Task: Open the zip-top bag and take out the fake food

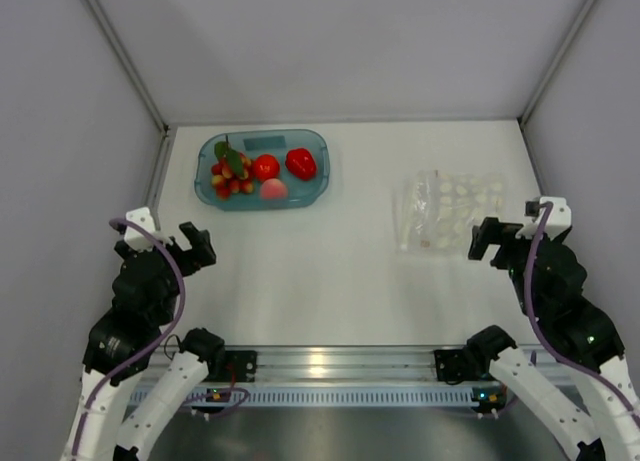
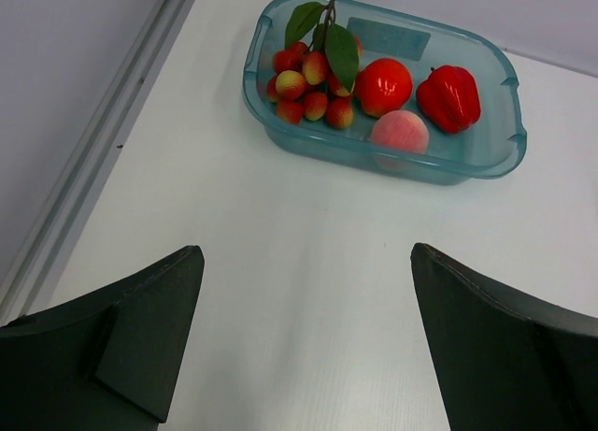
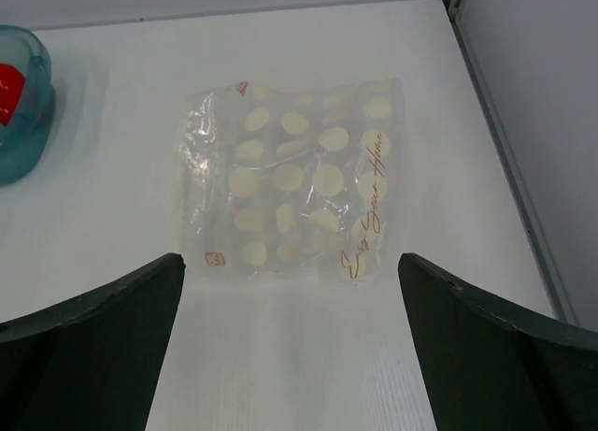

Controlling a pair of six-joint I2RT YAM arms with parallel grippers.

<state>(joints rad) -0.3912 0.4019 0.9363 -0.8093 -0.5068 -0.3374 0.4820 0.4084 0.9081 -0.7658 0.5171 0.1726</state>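
The zip-top bag (image 1: 452, 211) lies flat on the white table at the right, clear with white dots; nothing red shows inside it. In the right wrist view the bag (image 3: 294, 179) lies just beyond my fingers. The fake food sits in the teal tray (image 1: 310, 193) at the back left: berry cluster (image 1: 230, 171), tomato (image 1: 265, 167), pepper (image 1: 300, 163), peach (image 1: 273, 189). The left wrist view shows the berries (image 2: 308, 80), tomato (image 2: 384, 85), pepper (image 2: 449, 97) and peach (image 2: 400, 130). My left gripper (image 1: 192, 247) (image 2: 306, 253) is open and empty, short of the tray. My right gripper (image 1: 485, 239) (image 3: 291, 258) is open and empty, beside the bag's near edge.
The tray's rim (image 2: 486, 160) is translucent teal; its edge also shows at the left of the right wrist view (image 3: 23, 104). Grey walls with metal posts close in the table on the left, right and back. An aluminium rail (image 1: 330, 366) runs along the near edge.
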